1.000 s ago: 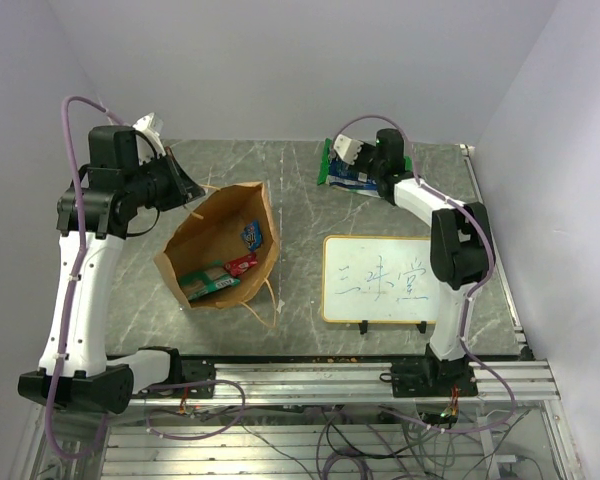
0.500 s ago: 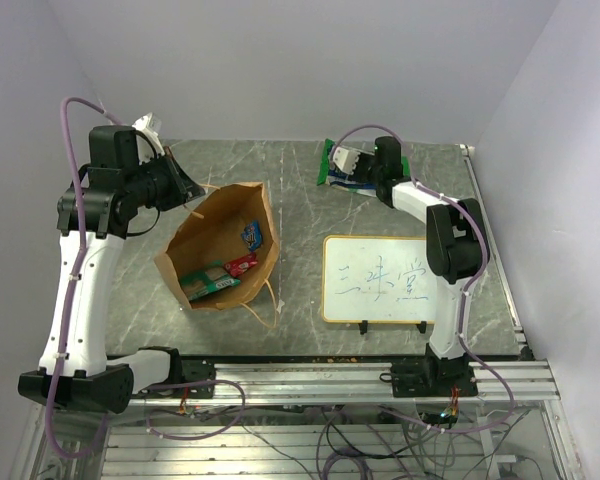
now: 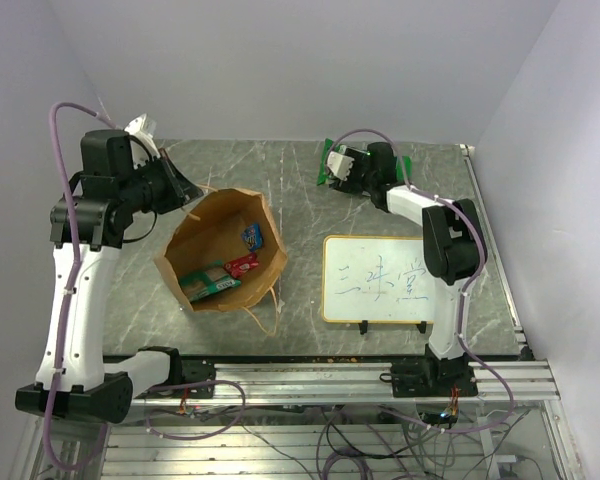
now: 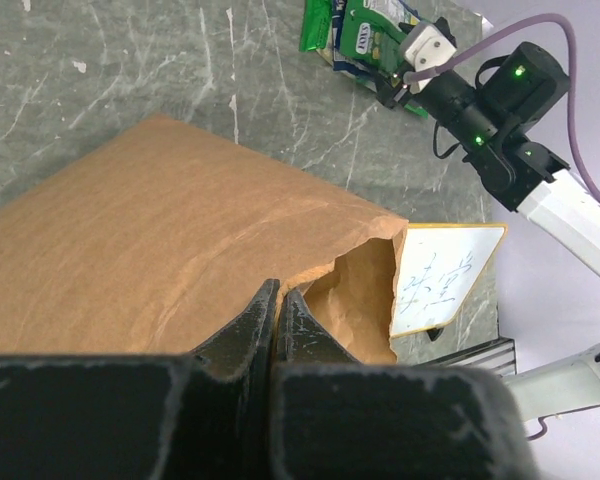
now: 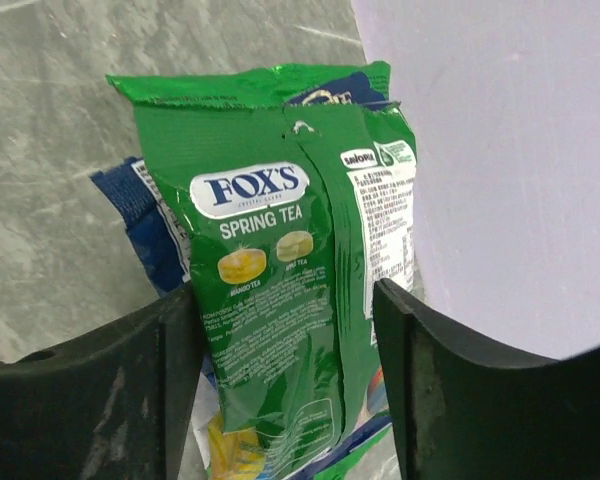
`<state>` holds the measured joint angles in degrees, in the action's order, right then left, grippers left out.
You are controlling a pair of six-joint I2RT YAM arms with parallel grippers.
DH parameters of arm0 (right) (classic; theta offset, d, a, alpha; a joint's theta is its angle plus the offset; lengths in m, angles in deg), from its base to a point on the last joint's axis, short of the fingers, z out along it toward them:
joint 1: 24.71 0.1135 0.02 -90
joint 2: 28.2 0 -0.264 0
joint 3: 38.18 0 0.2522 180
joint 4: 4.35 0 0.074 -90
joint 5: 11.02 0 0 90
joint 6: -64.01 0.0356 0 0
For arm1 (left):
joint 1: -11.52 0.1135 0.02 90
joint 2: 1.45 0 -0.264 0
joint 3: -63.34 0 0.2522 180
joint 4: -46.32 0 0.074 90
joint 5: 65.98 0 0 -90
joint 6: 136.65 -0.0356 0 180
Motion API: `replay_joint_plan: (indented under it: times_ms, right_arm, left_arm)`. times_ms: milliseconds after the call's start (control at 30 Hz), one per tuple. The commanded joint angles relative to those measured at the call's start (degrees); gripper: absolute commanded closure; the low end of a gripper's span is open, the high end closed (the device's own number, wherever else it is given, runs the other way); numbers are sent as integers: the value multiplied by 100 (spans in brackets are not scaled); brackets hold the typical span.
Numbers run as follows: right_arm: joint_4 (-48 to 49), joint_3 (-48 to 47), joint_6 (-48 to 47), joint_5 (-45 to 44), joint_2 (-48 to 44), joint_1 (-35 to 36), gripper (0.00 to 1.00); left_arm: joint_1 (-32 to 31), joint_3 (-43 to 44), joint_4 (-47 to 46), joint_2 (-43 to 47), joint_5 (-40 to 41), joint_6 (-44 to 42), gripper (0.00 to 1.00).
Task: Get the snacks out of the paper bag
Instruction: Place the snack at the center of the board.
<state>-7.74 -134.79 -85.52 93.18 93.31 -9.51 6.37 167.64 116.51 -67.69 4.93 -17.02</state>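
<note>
The brown paper bag (image 3: 212, 232) lies open on the table, mouth up toward the camera. My left gripper (image 3: 188, 190) is shut on its back rim; in the left wrist view the closed fingertips (image 4: 278, 296) pinch the paper edge (image 4: 180, 230). Inside the bag lie a green packet (image 3: 208, 282), a pink-red packet (image 3: 242, 265) and a blue pouch (image 3: 251, 236). At the back of the table my right gripper (image 5: 288, 296) is open around a green FOX'S bag (image 5: 270, 330). That bag rests on a blue packet (image 5: 140, 215), with a gap to the right finger.
An orange-framed whiteboard (image 3: 378, 280) stands on the table's right half, in front of the right arm's elbow. The back wall (image 5: 510, 150) is close behind the snack pile. The table's near edge is a metal rail (image 3: 360, 375).
My right gripper has opened and let go of the green FOX'S bag onto the pile at the back. The left arm has shifted slightly left, pulling the bag's mouth wider.
</note>
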Motion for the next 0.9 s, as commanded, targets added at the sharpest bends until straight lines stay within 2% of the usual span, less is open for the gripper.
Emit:
replay_joint_plan:
  times_ms: [0,300,567,867]
  right_arm:
    - [-128,39,496,-149,-334,172,30]
    - [-159,576,1499,-301,-1205,306,25]
    - [-269,1025,1788,-241,-1701,309,24]
    - [-140,1247,2309,-507,-1756,309,20]
  left_arm:
    - [-35,-151,-56,231,-94,88,93]
    - [-31,-377,25,386,-175,254,93]
    - [-34,-571,-40,494,-354,396,93]
    - [-35,-544,18,502,-399,560,93]
